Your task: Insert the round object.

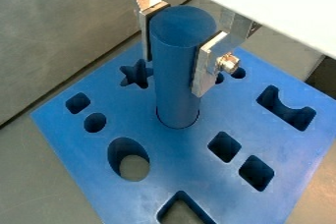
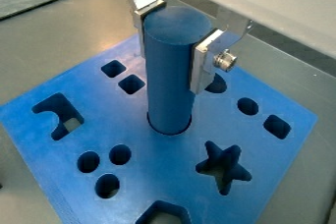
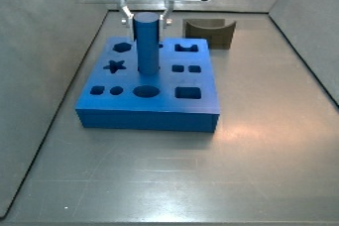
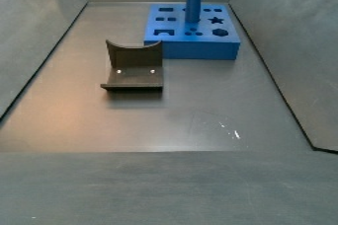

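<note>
1. Reaching straight down from above, the gripper (image 1: 180,29) sits over the centre of the blue block (image 1: 197,179), with its fingers pointing vertically toward the block's top face.
2. Both wrist views show the two flat silver fingers (image 2: 209,59) placed on opposite sides of the round object (image 2: 175,66), near its upper end.
3. The jaws are closed on the round object: each finger plate lies flush against the peg's side wall with no visible gap.
4. The round object stands upright, and its lower end sits inside a circular hole near the middle of the blue block.
5. Most of the peg's length stands above the block's top face, as seen in a side view (image 3: 145,44).
6. How deep the peg's lower end reaches into the hole cannot be determined.
7. Other shaped holes surround the peg, including a star hole (image 2: 223,163), a square hole and an oval hole.
8. In a side view, the blue block (image 4: 196,43) rests at the far end of the grey floor (image 4: 158,120), with the peg (image 4: 193,2) rising from it.
9. A dark olive curved piece (image 4: 132,67) lies on the floor, close to the block.
10. In a side view, the same piece (image 3: 211,31) sits just beyond the block's far corner.
</note>
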